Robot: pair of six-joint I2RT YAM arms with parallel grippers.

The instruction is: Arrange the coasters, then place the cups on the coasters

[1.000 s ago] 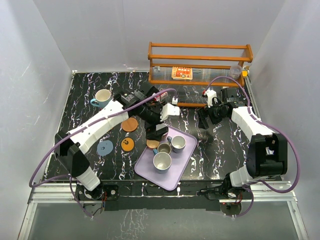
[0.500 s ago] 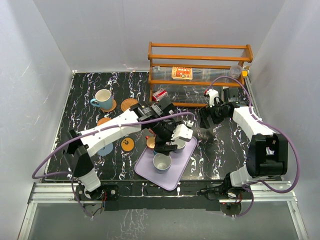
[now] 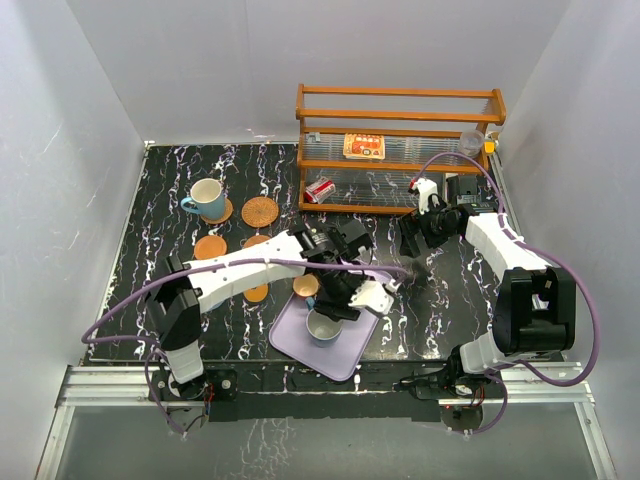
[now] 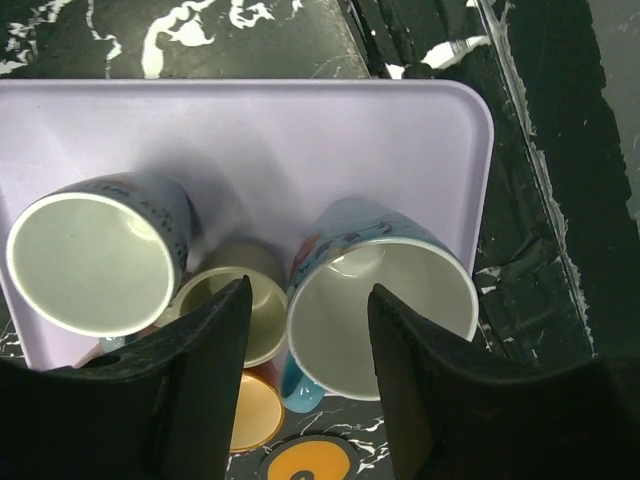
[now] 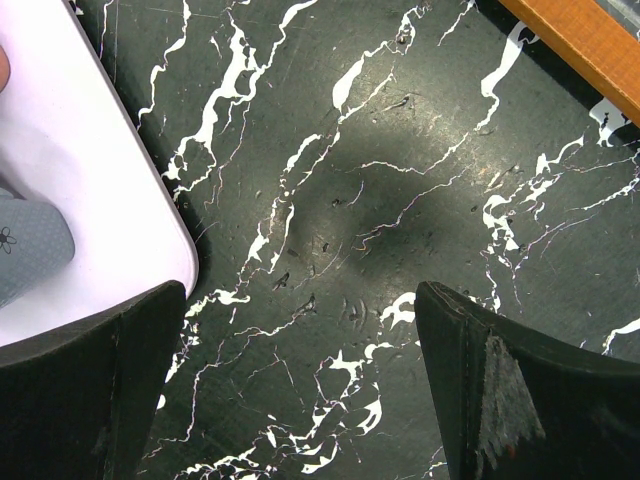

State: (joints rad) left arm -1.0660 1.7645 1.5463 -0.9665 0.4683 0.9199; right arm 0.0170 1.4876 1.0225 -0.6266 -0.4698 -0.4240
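1. Now the left gripper (image 4: pixel 308 298) hangs over the lilac tray (image 4: pixel 250 130) by the bench's near edge. Its jaws are partly apart, astride the rim of a pale blue mug (image 4: pixel 385 320), and they clasp nothing.
2. Touching that mug on the tray is an olive mug (image 4: pixel 228 300), with a blue-grey printed mug (image 4: pixel 88 262) beside it. An orange-lined cup (image 4: pixel 250 412) sits at the tray's edge; on or off it, I cannot tell.
3. Further right, the right gripper (image 5: pixel 298 300) is spread wide and empty over the black marbled bench (image 5: pixel 350 200), just off a tray corner.
4. Towards the far-left corner a cream-lined mug (image 3: pixel 207 196) stands on a coaster (image 3: pixel 226 213). A rattan coaster (image 3: pixel 260 211) lies just beside it, and a plain orange coaster (image 3: pixel 209 247) lies nearer.
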